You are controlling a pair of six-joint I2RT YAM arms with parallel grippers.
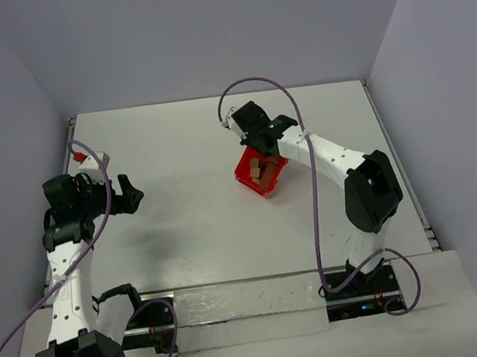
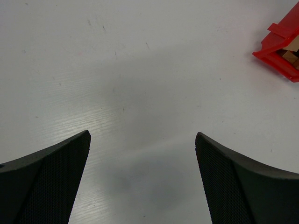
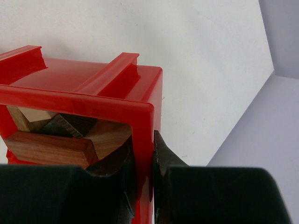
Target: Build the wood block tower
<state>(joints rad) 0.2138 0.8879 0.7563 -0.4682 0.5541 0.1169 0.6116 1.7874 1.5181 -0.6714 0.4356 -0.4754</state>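
A red plastic bin (image 1: 260,174) sits tilted near the table's middle, with several wood blocks (image 1: 260,171) inside. In the right wrist view tan and reddish-brown blocks (image 3: 60,144) show through the bin's opening. My right gripper (image 3: 144,163) is shut on the bin's right wall (image 3: 145,140), one finger inside and one outside; it shows from above too (image 1: 261,146). My left gripper (image 1: 133,196) is open and empty over bare table at the left; its fingers (image 2: 51,182) are spread wide. The bin shows at the top right of the left wrist view (image 2: 282,44). No tower is in view.
The white table (image 1: 192,227) is walled by pale panels on three sides. Purple cables loop off both arms. A red-tipped part (image 1: 77,150) sits by the left arm near the table's left edge.
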